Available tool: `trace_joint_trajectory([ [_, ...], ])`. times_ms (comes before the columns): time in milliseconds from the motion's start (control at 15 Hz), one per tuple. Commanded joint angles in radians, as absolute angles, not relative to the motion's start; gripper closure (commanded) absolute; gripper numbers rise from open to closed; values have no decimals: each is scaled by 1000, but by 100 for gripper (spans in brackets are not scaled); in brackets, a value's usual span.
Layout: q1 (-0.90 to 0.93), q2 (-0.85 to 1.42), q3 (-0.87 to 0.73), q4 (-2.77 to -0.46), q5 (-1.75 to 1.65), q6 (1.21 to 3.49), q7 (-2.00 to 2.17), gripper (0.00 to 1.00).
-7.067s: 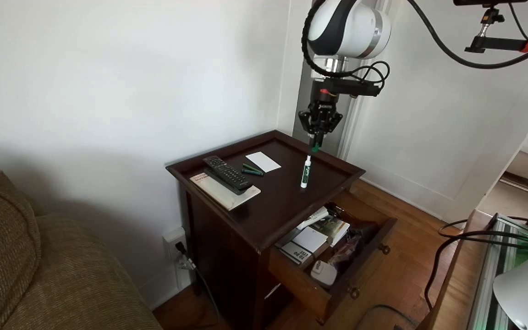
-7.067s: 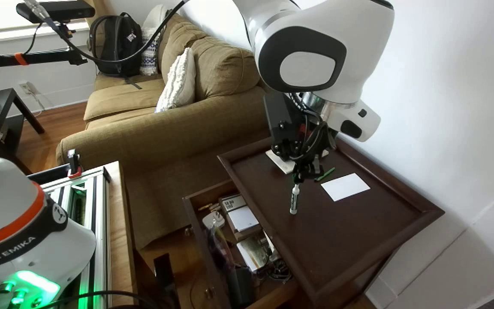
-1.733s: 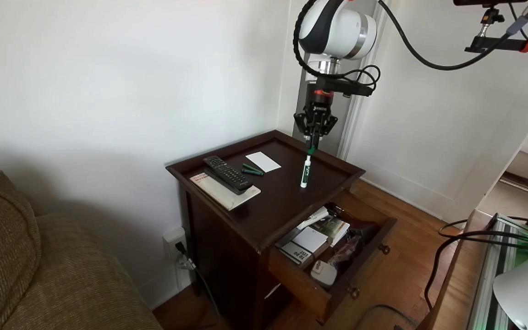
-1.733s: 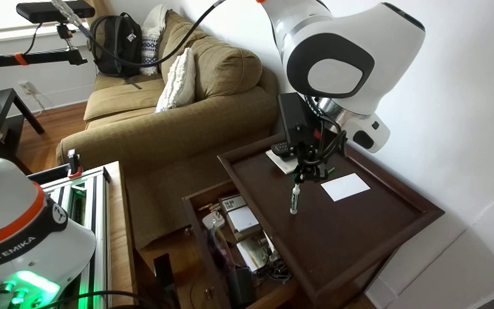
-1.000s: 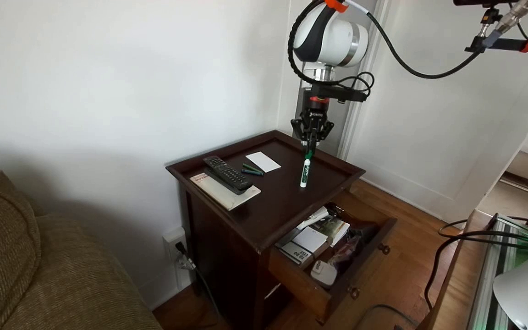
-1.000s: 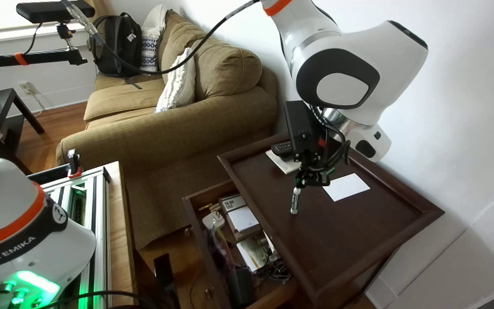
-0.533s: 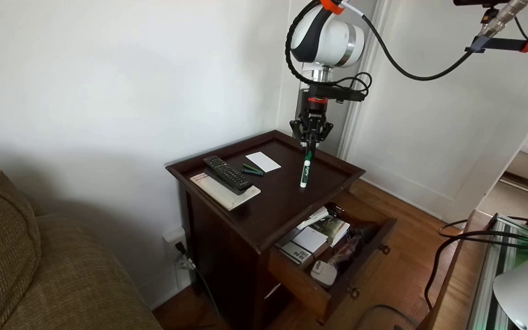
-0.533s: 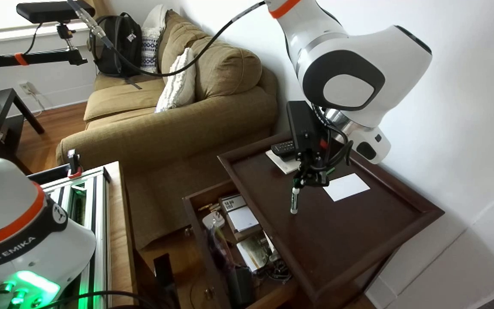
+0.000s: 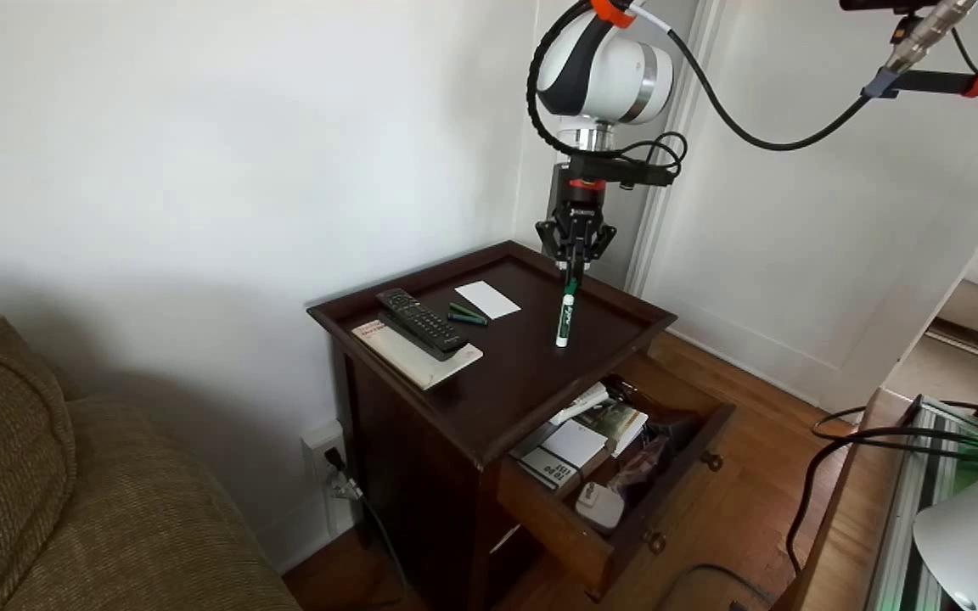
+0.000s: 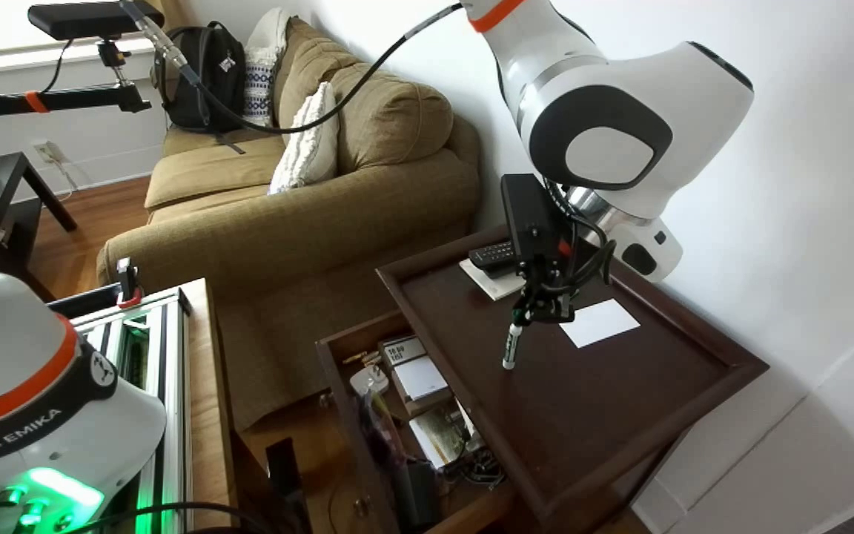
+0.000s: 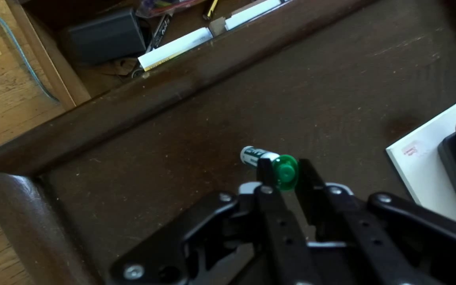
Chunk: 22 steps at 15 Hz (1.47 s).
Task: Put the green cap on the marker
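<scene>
The marker [image 9: 564, 324], white with a green label, stands on the dark tabletop [image 9: 523, 373], leaning slightly in an exterior view [image 10: 511, 350]. The green cap [image 11: 285, 172] is between the black fingers [image 11: 266, 170] of my gripper [image 11: 285, 163], which is shut on it. The cap sits at the marker's upper end, and the marker's thin tip is hidden. In the wrist view the marker [image 11: 255, 156] runs up to behind the cap. I cannot tell how far the cap is over the tip. My gripper [image 9: 572, 278] points down above the marker.
A remote [image 9: 423, 322] lies on a pale book [image 9: 413, 356]. Beside it are small green and blue sticks [image 9: 468, 316] and a white card [image 9: 487, 299]. A raised rim [image 10: 694, 356] edges the tabletop. An open drawer [image 9: 676, 492] below holds notepads and other items.
My gripper has come down with the cap to the marker. The marker's thin tip showed earlier and is now hidden. In the last half second the marker's top leaned slightly.
</scene>
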State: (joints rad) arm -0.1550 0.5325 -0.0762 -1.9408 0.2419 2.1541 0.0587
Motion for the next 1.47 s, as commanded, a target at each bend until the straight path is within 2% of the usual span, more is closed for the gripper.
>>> trace_joint_trajectory([
  [0,-140,574,-87,-1931,211,2156,86,95],
  [667,-138,586,-87,-1936,196,2155,99,95],
  [733,-137,583,-86,-1939,198,2157,99,79],
  [800,-136,578,-85,-1940,199,2158,97,54],
  [933,-131,569,-86,-1944,195,2159,99,51],
  [1400,-107,493,-109,-1974,125,2182,127,1],
])
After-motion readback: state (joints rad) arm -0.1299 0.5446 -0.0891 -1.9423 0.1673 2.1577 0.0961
